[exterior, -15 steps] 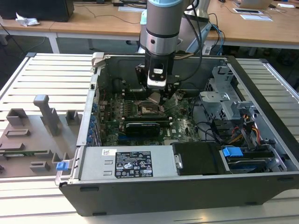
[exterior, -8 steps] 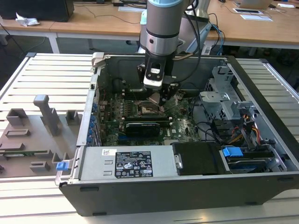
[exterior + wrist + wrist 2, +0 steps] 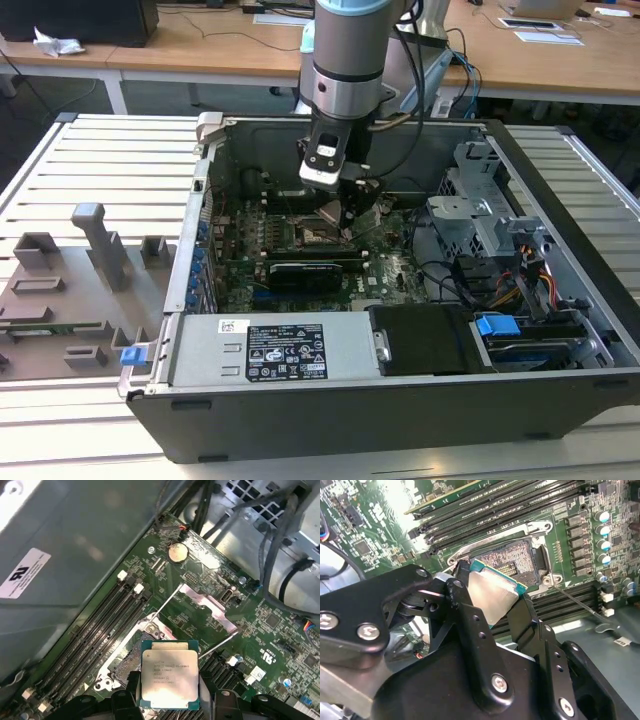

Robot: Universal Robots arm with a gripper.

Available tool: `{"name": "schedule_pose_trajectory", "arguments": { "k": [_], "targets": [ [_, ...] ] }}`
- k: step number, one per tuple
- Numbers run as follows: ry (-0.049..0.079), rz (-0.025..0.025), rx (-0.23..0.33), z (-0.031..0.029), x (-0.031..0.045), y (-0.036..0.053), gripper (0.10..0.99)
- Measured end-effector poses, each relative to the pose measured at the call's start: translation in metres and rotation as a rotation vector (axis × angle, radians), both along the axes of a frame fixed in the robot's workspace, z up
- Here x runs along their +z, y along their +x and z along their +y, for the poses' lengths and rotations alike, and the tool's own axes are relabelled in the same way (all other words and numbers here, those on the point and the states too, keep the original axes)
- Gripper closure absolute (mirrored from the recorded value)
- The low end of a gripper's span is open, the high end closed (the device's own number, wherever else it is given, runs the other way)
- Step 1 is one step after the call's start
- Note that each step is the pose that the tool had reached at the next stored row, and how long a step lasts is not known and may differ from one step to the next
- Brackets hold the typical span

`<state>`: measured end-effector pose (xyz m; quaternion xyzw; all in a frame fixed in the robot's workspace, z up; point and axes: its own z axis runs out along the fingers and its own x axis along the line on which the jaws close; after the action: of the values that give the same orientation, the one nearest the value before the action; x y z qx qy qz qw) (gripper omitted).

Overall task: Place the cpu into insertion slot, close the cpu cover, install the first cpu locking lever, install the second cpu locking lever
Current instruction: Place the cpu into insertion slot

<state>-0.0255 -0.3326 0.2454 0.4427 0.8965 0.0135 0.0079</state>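
Observation:
My gripper is down inside the open computer case and is shut on the cpu, a flat silver-topped chip with a green edge. In the second wrist view the cpu hangs tilted between the two black fingers, just above the insertion slot and apart from it. The slot's tan contact field is exposed. The cpu cover lies swung open beside the slot. Two thin wire levers stand raised, one on each side of the socket.
Long black memory slots run alongside the socket. The power supply box fills the case's near side, with a drive cage and cables on the exterior view's right. A grey fixture plate sits outside the case on the left.

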Motion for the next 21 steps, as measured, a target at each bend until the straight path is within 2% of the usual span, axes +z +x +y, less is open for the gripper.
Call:
{"name": "schedule_pose_trajectory", "arguments": {
  "k": [12,21],
  "targets": [
    [-0.011,-0.0002,-0.141,0.0000,-0.0008,0.0008,0.541],
    [-0.025,-0.0005,-0.258,0.0000,-0.0012,0.0011,0.541]
  ]
}}
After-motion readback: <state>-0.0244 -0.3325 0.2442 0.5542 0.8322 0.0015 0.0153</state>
